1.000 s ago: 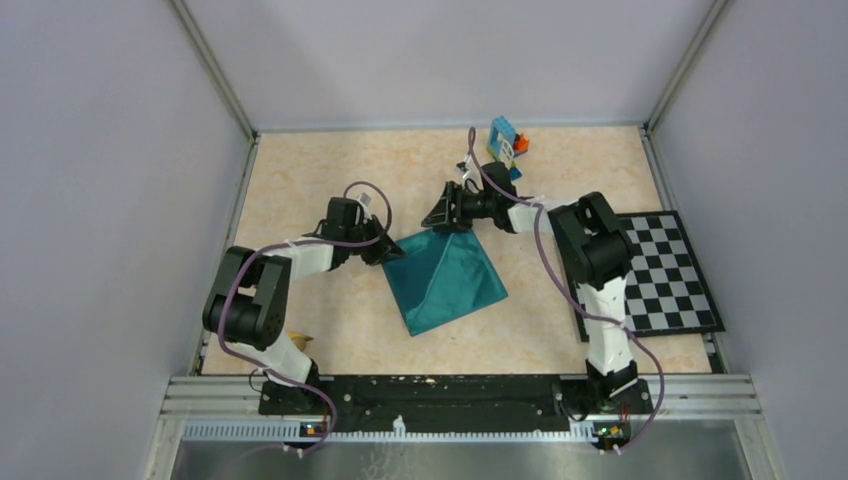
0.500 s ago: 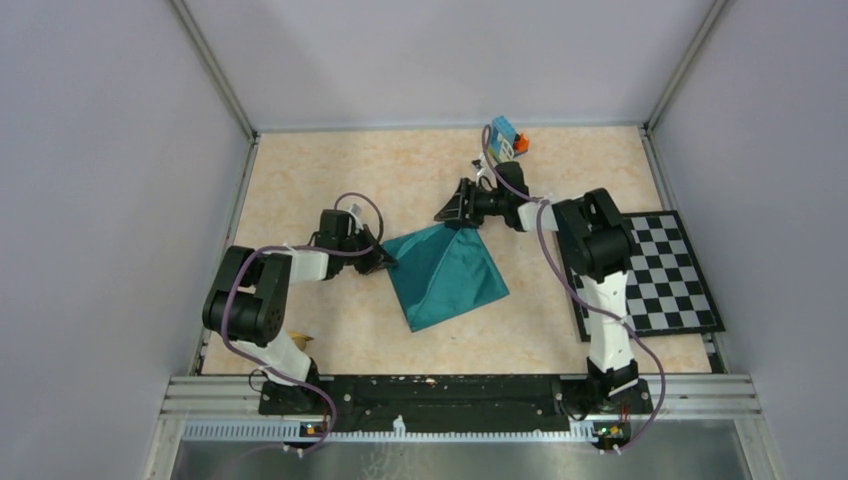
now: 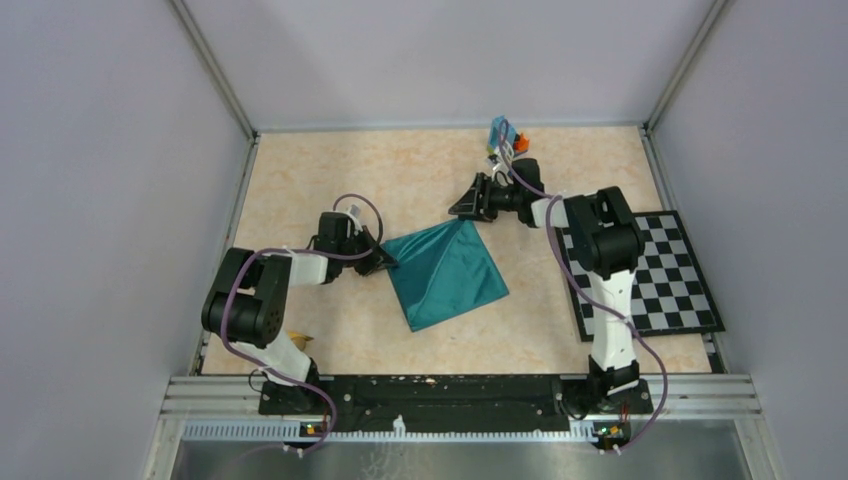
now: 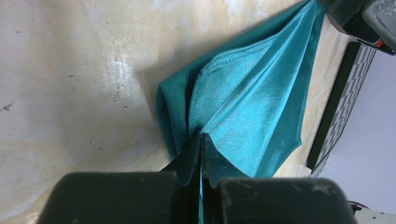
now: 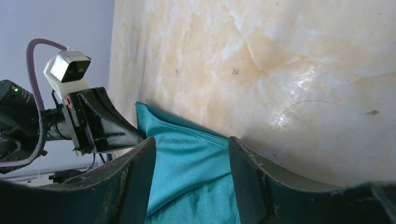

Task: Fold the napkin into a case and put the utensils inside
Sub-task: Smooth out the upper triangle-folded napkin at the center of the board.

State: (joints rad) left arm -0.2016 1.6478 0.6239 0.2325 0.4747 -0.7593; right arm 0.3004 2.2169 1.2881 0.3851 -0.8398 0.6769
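My left gripper (image 4: 201, 135) has its jaws pressed together, pinching the left corner of the teal-green soft cloth napkin (image 4: 252, 93). A thin line of teal shows between the two dark fingers (image 4: 189, 156), and the cloth puckers into creases that fan away from the grip. Just beyond the tips I see two layers there, a shiny upper one lying over a duller hemmed edge beneath.

My right gripper (image 5: 190, 144) has its jaws spread with teal cloth showing between them. It sits right at the napkin's far corner, its fingers (image 5: 140, 172) pointing back across the cloth toward my left wrist.

From above, the napkin (image 3: 445, 272) lies mid-table on the beige marbled tabletop (image 3: 300, 180) as a four-cornered shape standing on a point. A crease runs from the far corner down toward the near one. My left gripper (image 3: 383, 262) is at its left corner and my right gripper (image 3: 462, 208) is near its far one.

To the right, under my right arm, lies the black-and-white checkerboard mat (image 3: 660, 280), well apart from the napkin. Blue and orange toy blocks (image 3: 503, 135) stand by the far edge behind my right wrist. A small golden-yellow utensil (image 3: 297, 341) peeks out beside my left arm's base, mostly hidden.
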